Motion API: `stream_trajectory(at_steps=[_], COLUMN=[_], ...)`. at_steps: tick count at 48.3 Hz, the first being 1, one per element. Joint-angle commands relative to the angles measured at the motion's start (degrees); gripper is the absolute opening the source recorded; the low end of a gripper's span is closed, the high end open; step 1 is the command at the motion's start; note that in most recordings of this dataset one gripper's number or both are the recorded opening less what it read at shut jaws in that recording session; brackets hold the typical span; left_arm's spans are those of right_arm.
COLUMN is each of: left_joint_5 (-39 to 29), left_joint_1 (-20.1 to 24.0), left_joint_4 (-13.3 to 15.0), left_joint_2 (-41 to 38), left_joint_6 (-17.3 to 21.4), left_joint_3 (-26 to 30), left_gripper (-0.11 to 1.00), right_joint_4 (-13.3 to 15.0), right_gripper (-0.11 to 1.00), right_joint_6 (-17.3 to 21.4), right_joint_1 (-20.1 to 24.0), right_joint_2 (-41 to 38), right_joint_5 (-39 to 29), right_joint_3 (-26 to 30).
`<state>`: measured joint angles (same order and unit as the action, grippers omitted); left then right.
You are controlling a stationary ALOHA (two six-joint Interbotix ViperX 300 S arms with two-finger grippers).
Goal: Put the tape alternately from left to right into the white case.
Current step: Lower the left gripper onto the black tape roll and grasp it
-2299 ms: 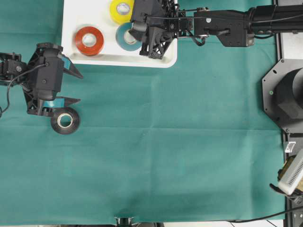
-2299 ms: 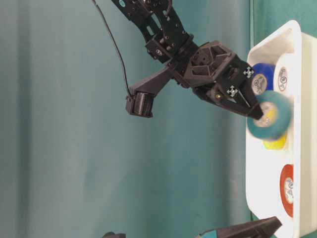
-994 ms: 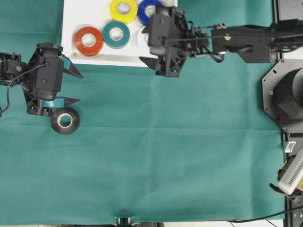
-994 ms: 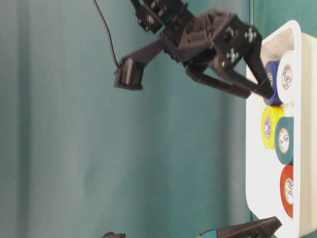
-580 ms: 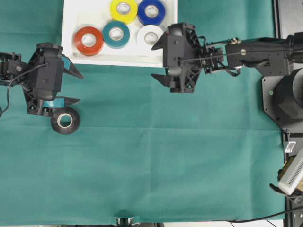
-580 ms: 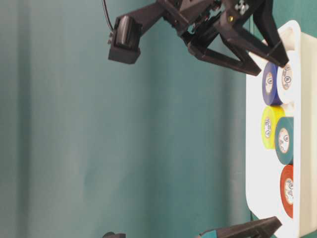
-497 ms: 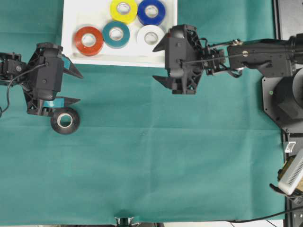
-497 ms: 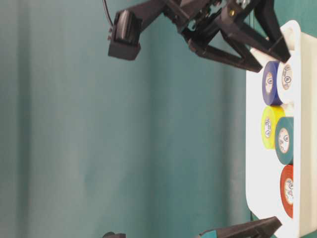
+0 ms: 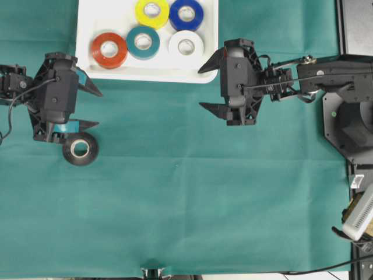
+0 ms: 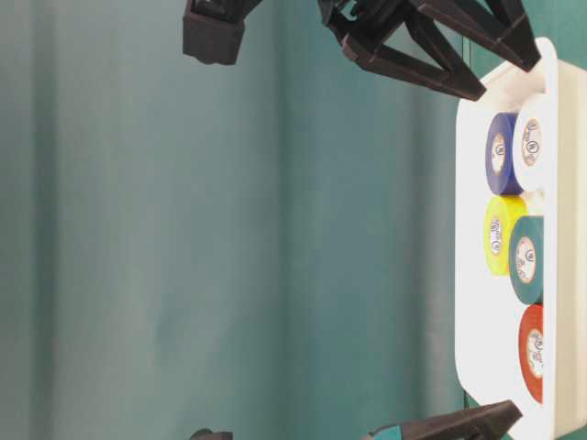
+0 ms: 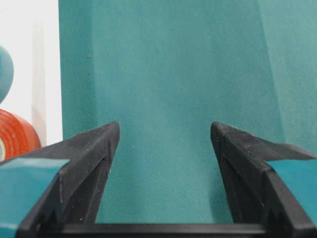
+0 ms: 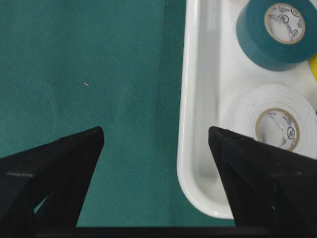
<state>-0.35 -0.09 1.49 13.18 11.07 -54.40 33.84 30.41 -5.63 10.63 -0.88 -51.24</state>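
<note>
- Overhead view: a white case [image 9: 84, 58] lies at 12 o'clock on a green-covered counter [image 9: 192, 198].
- Five rolls of tape lie flat inside it: the red-orange roll [image 9: 109, 50], teal roll [image 9: 143, 42] and white roll [image 9: 186, 46] in the nearer row, the yellow roll [image 9: 152, 11] and blue roll [image 9: 186, 14] behind.
- The pale cores carry small printed marks, too small to read.
- The black roll [image 9: 80, 149] lies on the cloth at 9 o'clock, outside the case.
- The left gripper [image 9: 92, 108] reaches in slanting down from 9 o'clock, jaws partly apart and holding nothing, just beside the black roll at that roll's 12 o'clock.
- The right gripper [image 9: 205, 87] reaches in from 3 o'clock, slanting down, jaws spread wide and empty, just off the case's near right corner.
</note>
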Motion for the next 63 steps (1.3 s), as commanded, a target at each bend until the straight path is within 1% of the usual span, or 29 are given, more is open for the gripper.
stream_trajectory(at_steps=[1,9,23,28,35,40,53,63], left_joint_5=[-0.09,-0.62,-0.97,-1.85,-3.69,-3.69,-3.43,-2.02], left_joint_1=[-0.62,-2.2,-7.56,-8.61,-8.79,-8.61,-7.21,-6.24], left_joint_4=[0.0,0.0,0.0,0.09,0.18,0.18,0.09,0.09], left_joint_2=[0.79,1.41,1.32,1.32,1.23,0.44,-5.19,-7.65], left_joint_6=[-0.09,-0.09,-0.18,-0.18,-0.18,-0.09,-0.09,0.0], left_joint_3=[0.35,-0.09,-1.32,-1.93,-2.64,-2.37,-1.58,-0.44], left_gripper=[0.74,0.74,0.74,0.74,0.74,0.74,0.74,0.74], right_joint_4=[0.09,0.09,0.09,0.0,0.09,0.09,0.09,0.09], right_gripper=[0.78,0.78,0.78,0.78,0.78,0.78,0.78,0.78], right_joint_6=[0.0,0.09,0.09,0.09,0.18,0.18,0.26,0.35], right_joint_1=[0.18,0.18,0.18,0.18,0.18,0.26,0.26,0.44], right_joint_2=[1.05,1.05,1.05,1.05,1.05,1.05,1.05,0.88], right_joint_5=[1.14,1.76,1.76,1.76,1.76,1.76,1.76,1.76], right_joint_3=[0.7,0.62,0.79,0.79,0.79,0.7,0.62,0.44])
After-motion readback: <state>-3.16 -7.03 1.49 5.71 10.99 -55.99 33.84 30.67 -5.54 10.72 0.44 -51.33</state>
